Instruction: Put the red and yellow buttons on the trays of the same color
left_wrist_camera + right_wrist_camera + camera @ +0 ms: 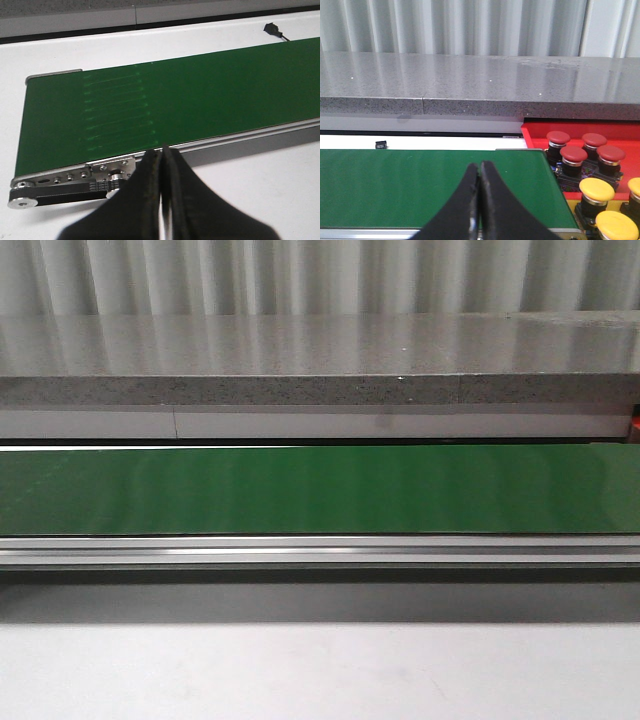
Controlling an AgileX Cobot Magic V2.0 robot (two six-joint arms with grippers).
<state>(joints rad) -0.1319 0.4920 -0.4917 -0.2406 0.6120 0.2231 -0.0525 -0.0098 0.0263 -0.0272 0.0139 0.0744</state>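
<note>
In the right wrist view, several red buttons (pixel 573 154) stand on the red tray (pixel 536 131) just past the end of the green belt (pixel 420 185). Three yellow buttons (pixel 596 190) stand on a yellow tray (pixel 571 204) beside it, nearer the camera. My right gripper (pixel 480 165) hangs shut and empty over the belt's near edge, apart from the buttons. My left gripper (pixel 161 150) is shut and empty in the air short of the near rail of the belt (pixel 165 107), close to its roller end. The front view holds only bare belt (pixel 320 490): no button, no gripper.
A grey stone ledge (pixel 320 370) and a corrugated wall run behind the conveyor. An aluminium rail (pixel 320 550) borders the belt's near side, with white table (pixel 320 670) in front. A drive pulley (pixel 22 194) sits at the belt's left end. A small black plug (pixel 272 29) lies beyond the belt.
</note>
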